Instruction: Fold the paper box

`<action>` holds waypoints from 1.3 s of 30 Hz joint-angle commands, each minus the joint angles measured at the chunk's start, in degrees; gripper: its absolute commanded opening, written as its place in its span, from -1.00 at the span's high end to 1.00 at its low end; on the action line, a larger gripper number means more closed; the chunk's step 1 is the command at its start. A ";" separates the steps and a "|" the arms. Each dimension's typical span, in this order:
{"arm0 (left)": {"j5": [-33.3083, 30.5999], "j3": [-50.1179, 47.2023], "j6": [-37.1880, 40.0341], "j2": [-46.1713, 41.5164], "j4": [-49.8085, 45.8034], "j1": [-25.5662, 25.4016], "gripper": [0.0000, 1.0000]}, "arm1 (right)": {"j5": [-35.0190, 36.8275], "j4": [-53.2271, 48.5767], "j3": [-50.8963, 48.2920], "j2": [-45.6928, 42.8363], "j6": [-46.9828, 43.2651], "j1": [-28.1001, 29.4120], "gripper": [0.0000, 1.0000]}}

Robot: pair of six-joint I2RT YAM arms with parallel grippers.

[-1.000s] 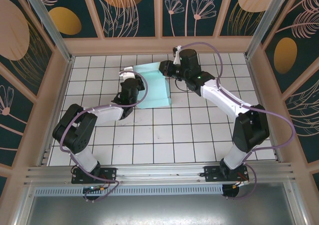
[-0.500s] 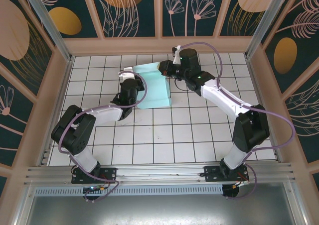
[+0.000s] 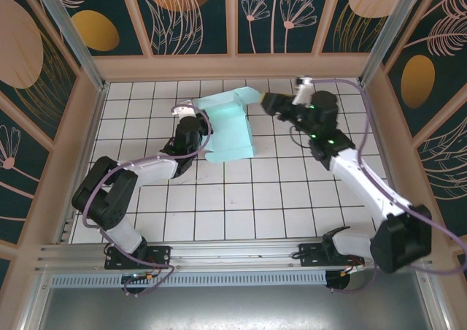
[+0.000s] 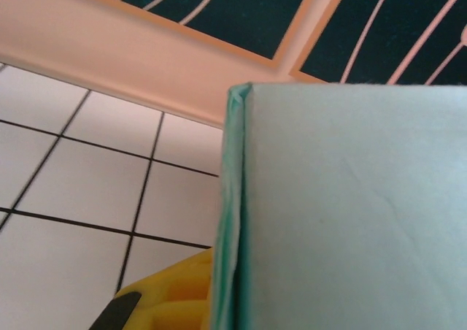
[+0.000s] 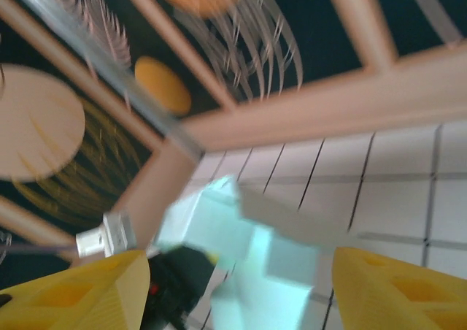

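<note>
1 paper box (image 3: pixel 230 129) above white tiled table (image 3: pixel 241 198); dark floral wall panels (image 3: pixel 197 23).

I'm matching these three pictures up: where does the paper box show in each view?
Top external: paper box on the far-centre tiles.
Left wrist: right half of the picture, close up.
Right wrist: bottom centre, blurred.
Shared landmark: the white tiled floor.

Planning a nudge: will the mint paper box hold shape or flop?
Probably slides easily: the paper box is thin card. Its raised far flap would likely bend. The left gripper pinching its edge may anchor it.
</note>
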 commanded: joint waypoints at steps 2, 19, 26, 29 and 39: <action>6.99 -2.62 -3.52 -2.08 4.60 -0.30 1.00 | -5.80 8.83 -4.04 -2.73 0.10 -6.12 -0.32; 17.36 6.97 -1.96 2.48 0.19 -0.31 1.00 | -23.50 5.67 -3.06 7.19 -12.26 -1.80 -0.18; 18.34 9.88 -2.25 5.89 -2.42 -0.27 1.00 | -17.02 -3.13 0.96 8.58 -20.73 0.78 -0.16; 19.17 10.81 -1.74 6.08 -3.13 -0.33 1.00 | -11.74 -4.81 1.84 9.03 -24.44 3.10 -0.16; 21.30 10.90 -1.50 5.71 -2.73 -0.29 1.00 | -0.89 -5.97 2.71 9.91 -27.65 5.78 0.09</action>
